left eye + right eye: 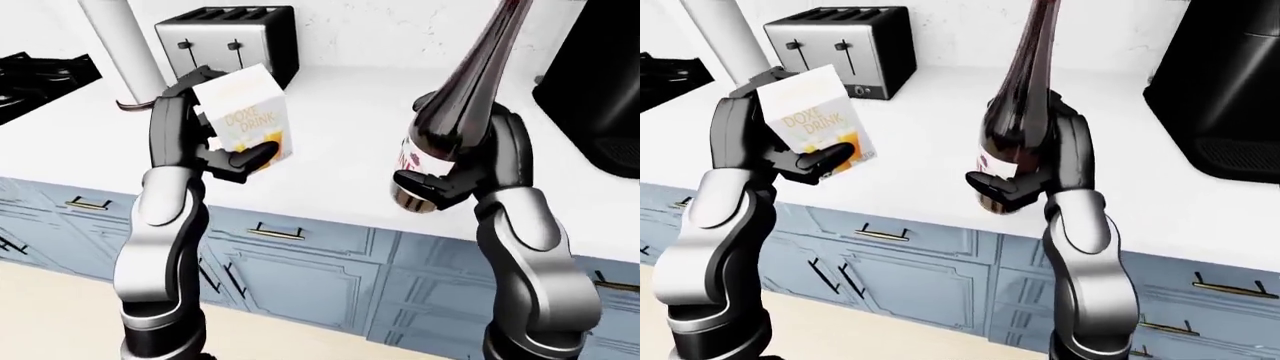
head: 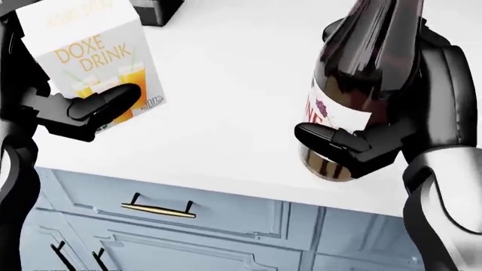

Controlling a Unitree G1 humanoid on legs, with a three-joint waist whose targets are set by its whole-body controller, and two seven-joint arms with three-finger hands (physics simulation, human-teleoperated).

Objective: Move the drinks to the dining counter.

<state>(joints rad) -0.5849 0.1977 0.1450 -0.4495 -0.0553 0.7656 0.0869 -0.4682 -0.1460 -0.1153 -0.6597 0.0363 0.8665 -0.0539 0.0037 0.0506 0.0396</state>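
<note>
- Left-eye view: your left hand (image 1: 215,146) has its fingers closed around the juice carton (image 1: 248,120), and your right hand (image 1: 465,176) has its fingers wrapped around the dark bottle (image 1: 462,112). Both drinks are up off the white surface (image 1: 340,135), so the pick-up looks done and the carry is the step in hand. A toaster (image 1: 228,37) and a white roll (image 1: 120,49) stand beyond the carton; a black machine (image 1: 590,97) sits at the right edge of the view.
- Head view: the carton (image 2: 94,56) hangs over the surface near its edge, a finger (image 2: 105,101) across its printed face. The bottle (image 2: 361,84) leans, its base just over the edge above the blue drawer fronts (image 2: 203,212).
- Right-eye view: the bottle's neck (image 1: 1038,30) runs out of the top of the view, near the black machine (image 1: 1230,90). No dining counter shows, so next you likely need to back away and turn. Keep the bottle away from the machine as you swing.
</note>
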